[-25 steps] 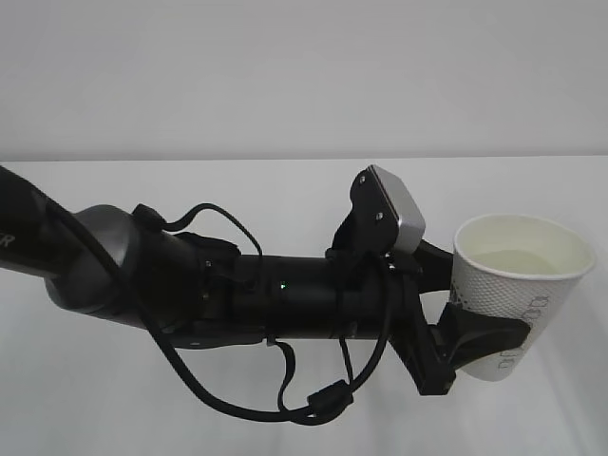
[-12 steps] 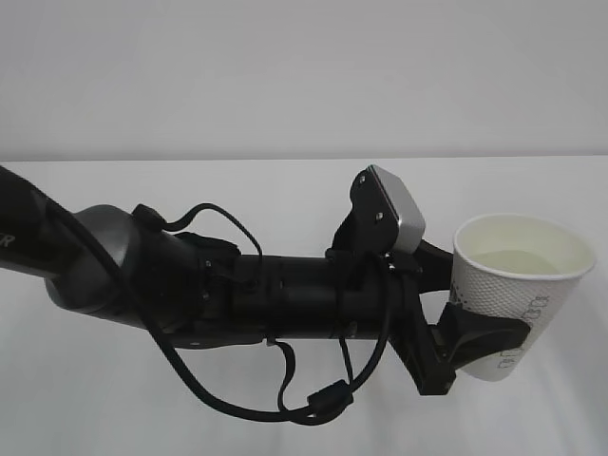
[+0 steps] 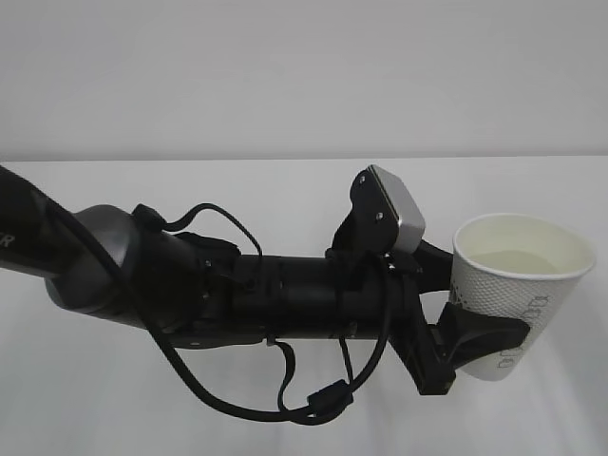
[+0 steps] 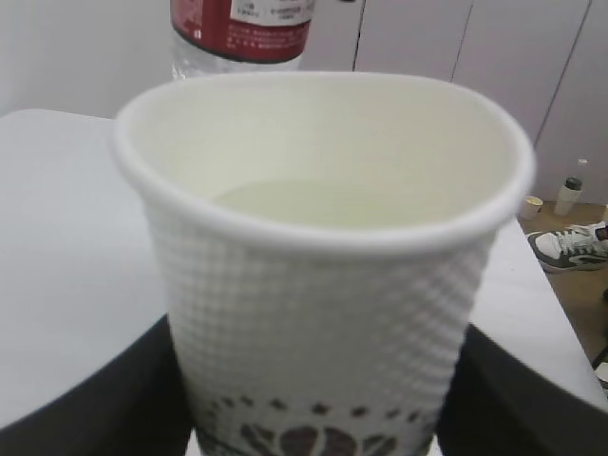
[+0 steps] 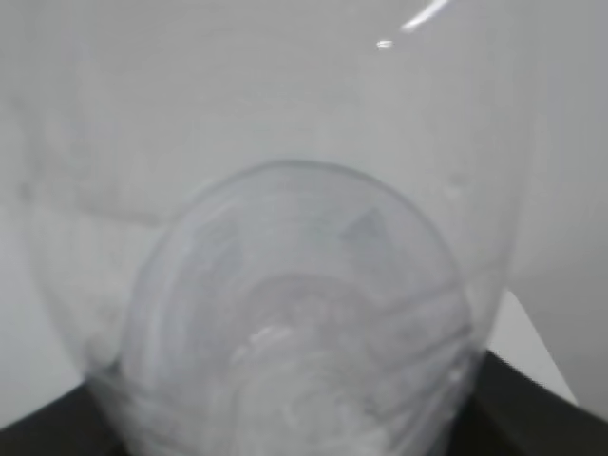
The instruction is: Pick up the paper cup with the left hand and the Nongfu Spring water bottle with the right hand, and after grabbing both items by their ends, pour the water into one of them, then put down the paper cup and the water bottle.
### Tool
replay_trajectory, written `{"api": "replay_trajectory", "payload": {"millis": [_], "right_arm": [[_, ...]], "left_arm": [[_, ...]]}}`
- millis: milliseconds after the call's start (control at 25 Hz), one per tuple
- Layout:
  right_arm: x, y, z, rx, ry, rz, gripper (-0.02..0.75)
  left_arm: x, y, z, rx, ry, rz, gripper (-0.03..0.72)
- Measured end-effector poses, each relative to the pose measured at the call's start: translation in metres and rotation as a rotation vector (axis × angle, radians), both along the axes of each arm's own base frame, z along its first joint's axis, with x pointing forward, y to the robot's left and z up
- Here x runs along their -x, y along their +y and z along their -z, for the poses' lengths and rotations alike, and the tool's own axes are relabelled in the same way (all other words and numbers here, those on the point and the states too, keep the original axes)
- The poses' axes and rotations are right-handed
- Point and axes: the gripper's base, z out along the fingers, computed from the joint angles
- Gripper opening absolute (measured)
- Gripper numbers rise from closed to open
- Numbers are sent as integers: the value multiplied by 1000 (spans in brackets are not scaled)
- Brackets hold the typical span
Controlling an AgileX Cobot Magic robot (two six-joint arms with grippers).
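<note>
Two hands are loaded, and mine to worry about first is the left hand (image 3: 475,337): its black fingers (image 3: 494,332) are clamped on the lower wall of the paper cup (image 3: 518,290), which I hold upright in the air above the white tabletop (image 3: 237,180). Water (image 4: 332,201) sits in the cup, well below the rim. The grip is low, so a jerk or tilt of the wrist on the way down could slop water over the lip, and squeezing harder would buckle the soft wall.

Further out, the right hand (image 5: 285,437) is closed round the water bottle (image 4: 239,28); the right wrist view shows little but clear plastic pressed close against the lens. In the left wrist view the bottle's red label hangs just behind the cup's far rim. I judge that closeness the second risk: if either arm swings before they part, bottle and cup could knock together. Setting the cup down crooked could tip it.
</note>
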Motion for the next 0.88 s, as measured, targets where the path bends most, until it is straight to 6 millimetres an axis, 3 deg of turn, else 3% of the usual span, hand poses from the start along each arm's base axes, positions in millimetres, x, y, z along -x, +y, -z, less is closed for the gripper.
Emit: {"api": "replay_trajectory", "payload": {"millis": [360, 880], "right_arm": [[-13, 0, 19, -46, 78, 21, 449], [-31, -2, 33, -221, -5, 89, 449]], "left_arm": [[0, 0, 0, 1, 1, -1, 501], [0, 0, 0, -1, 1, -2, 501]]}}
